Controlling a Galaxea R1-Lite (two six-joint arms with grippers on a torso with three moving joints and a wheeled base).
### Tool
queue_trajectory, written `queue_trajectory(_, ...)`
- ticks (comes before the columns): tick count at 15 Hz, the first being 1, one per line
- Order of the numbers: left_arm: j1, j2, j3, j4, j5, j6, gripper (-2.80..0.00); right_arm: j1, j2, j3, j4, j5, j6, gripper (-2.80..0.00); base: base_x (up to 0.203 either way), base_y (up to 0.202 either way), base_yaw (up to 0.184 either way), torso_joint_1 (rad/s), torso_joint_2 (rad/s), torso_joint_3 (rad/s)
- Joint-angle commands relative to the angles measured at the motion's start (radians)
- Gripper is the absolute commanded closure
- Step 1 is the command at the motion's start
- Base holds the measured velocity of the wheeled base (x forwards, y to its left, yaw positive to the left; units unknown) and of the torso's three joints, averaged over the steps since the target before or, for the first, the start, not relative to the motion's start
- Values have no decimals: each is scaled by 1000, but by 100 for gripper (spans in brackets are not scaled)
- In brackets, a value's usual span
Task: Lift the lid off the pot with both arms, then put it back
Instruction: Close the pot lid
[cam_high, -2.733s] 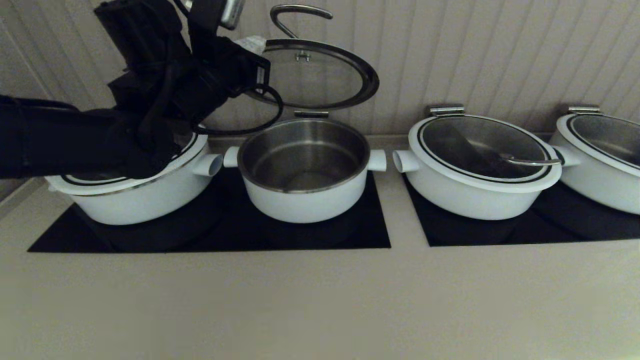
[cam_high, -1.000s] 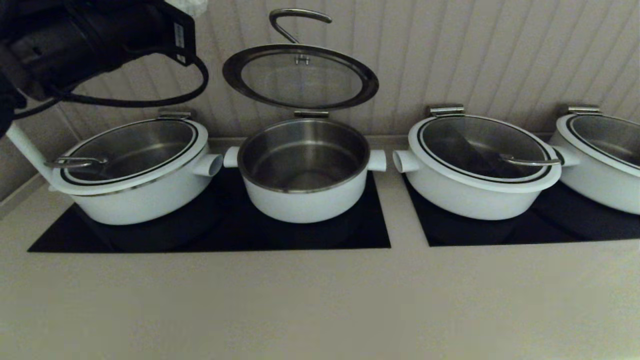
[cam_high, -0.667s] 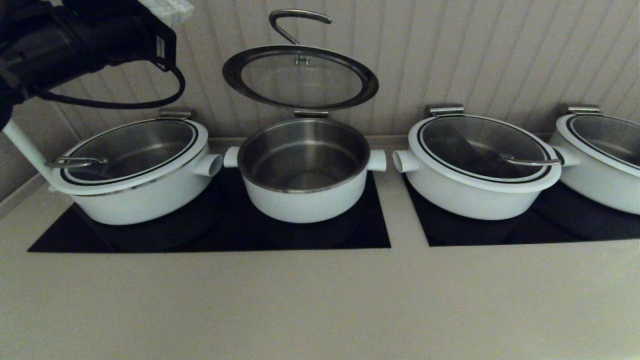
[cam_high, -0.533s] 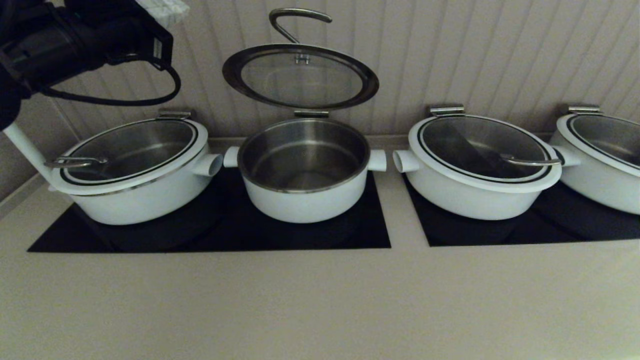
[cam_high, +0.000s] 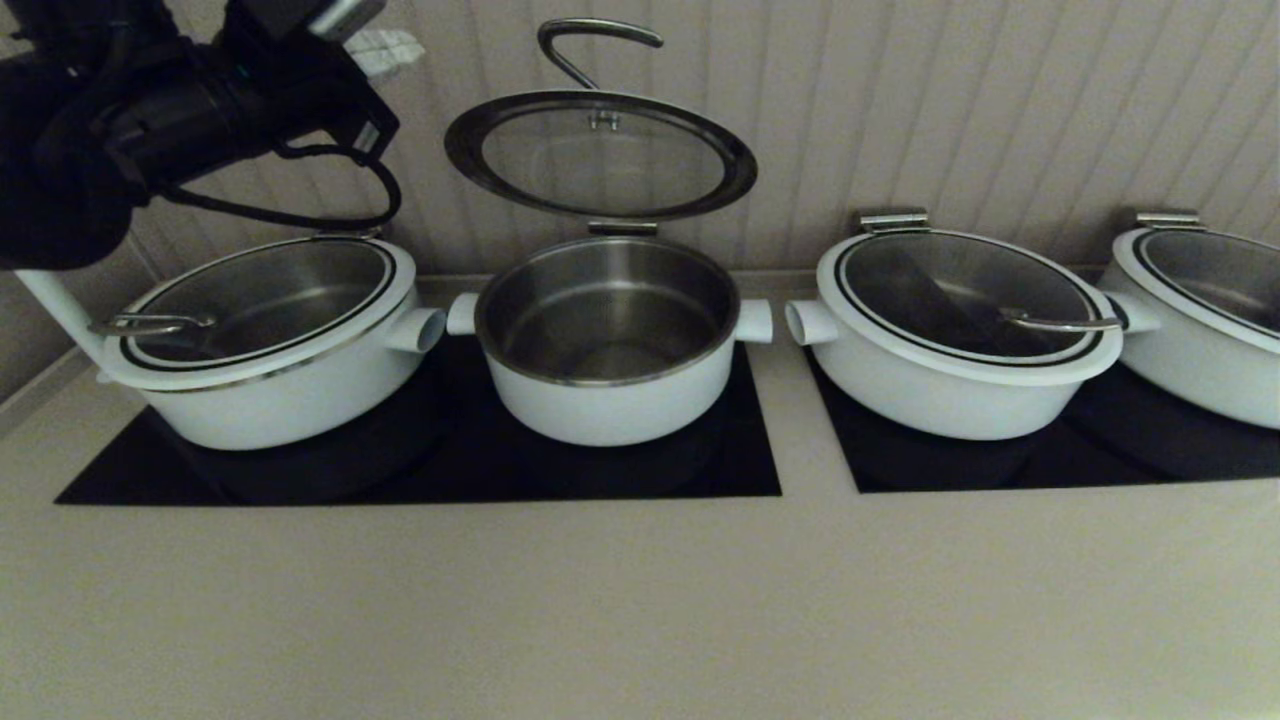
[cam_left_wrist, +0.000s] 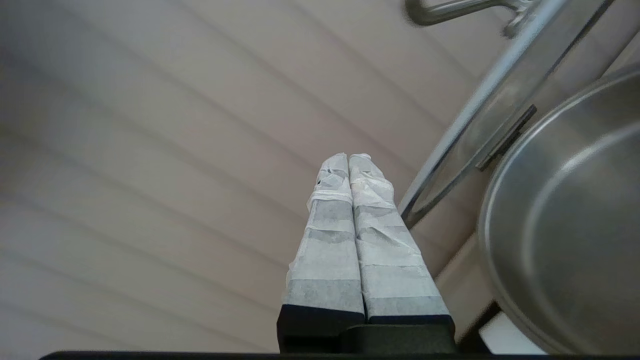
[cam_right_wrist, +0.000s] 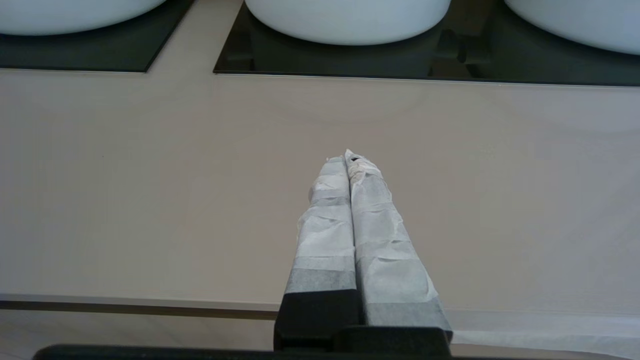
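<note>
The middle white pot (cam_high: 610, 400) stands open, its steel inside bare. Its glass lid (cam_high: 600, 155) is hinged up at the back against the wall, with the curved steel handle (cam_high: 592, 35) on top. My left gripper (cam_high: 388, 42) is shut and empty, up high to the left of the lid and apart from it. In the left wrist view its taped fingertips (cam_left_wrist: 348, 159) are pressed together, with the lid's rim (cam_left_wrist: 480, 100) and the pot's inside (cam_left_wrist: 575, 215) beside them. My right gripper (cam_right_wrist: 348, 157) is shut and empty, low over the counter near its front edge.
A lidded white pot (cam_high: 265, 390) sits left of the open one, under my left arm. Two more lidded pots (cam_high: 960, 390) (cam_high: 1200, 370) stand to the right. All rest on black cooktops (cam_high: 740, 460) set in the beige counter (cam_high: 640, 600). A ribbed wall is behind.
My left arm left the lid's left edge and drew back up to the far left, then came a little way back right. The lid stays open. The pots have not moved.
</note>
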Motion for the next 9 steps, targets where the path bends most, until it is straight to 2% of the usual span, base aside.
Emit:
queue_trajectory(1,-8,27,-5,-6,3,57,0,0,1,0,0,0,-1,0,0,0,0,0,0,0)
queue_trajectory(3,-8,42,-38,6,25,69,0,0,1,0,0,0,0,0,0,0,0,0,0,0)
queue_trajectory(6,-6,106,-150,20,41,100,0,0,1,0,0,0,0,0,0,0,0,0,0,0)
queue_trajectory(9,-9,132,-174,59,41,142,0,0,1,0,0,0,0,0,0,0,0,0,0,0)
